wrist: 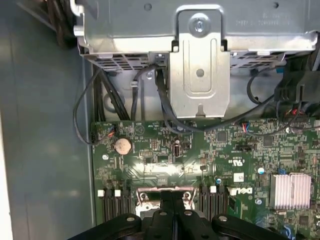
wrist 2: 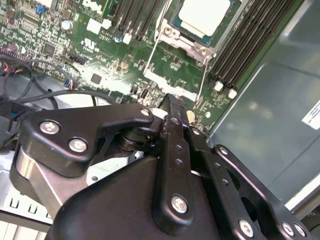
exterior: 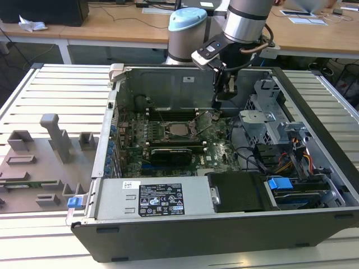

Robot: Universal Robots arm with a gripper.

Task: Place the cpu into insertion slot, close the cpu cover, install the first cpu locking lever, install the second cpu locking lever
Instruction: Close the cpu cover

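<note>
Here the cpu (wrist 2: 205,17) sits in its socket (wrist 2: 199,48), near the empty, pressed-together tool (wrist 2: 172,101).

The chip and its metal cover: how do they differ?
The chip lies flat in its socket; the cover stands tilted open. The chip's top is solid and pale; the cover is a thin frame with the board showing through. The gripper is at the cover's edge, not the chip. Both are silvery metal.

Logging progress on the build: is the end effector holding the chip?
No, in the second wrist view the chip lies in its socket, apart from the end effector.
</note>
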